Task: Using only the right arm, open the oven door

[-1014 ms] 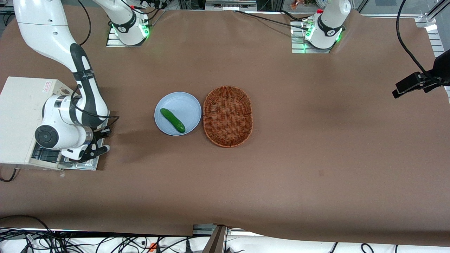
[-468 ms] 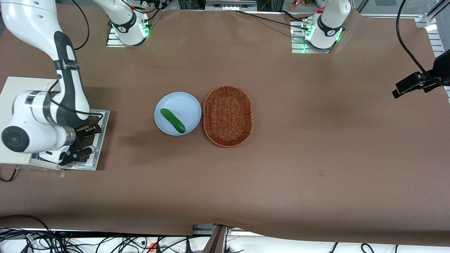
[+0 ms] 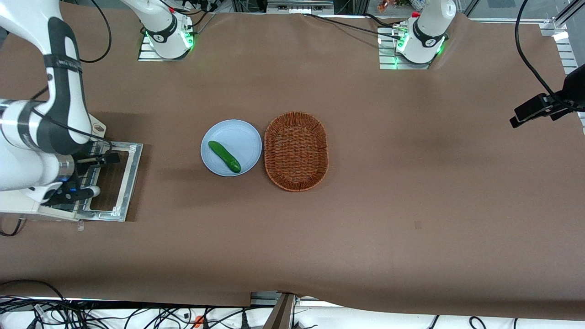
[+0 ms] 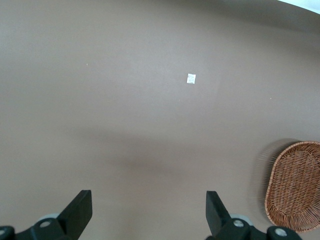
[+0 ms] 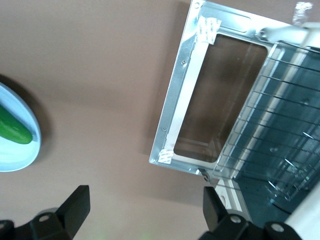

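Right arm (image 3: 41,132) bends over flat-open oven door (image 3: 130,178); claw (image 3: 93,176) seemingly spread.

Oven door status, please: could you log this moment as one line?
oven door: fully open, lying flat | gripper: open, above door, holding nothing | cucumber: on plate

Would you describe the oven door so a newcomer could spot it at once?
At the working arm's end of the brown table stands a white oven. Its door lies folded flat in front, under the open gripper: a shiny metal frame around glass, unlike the round plate and basket.
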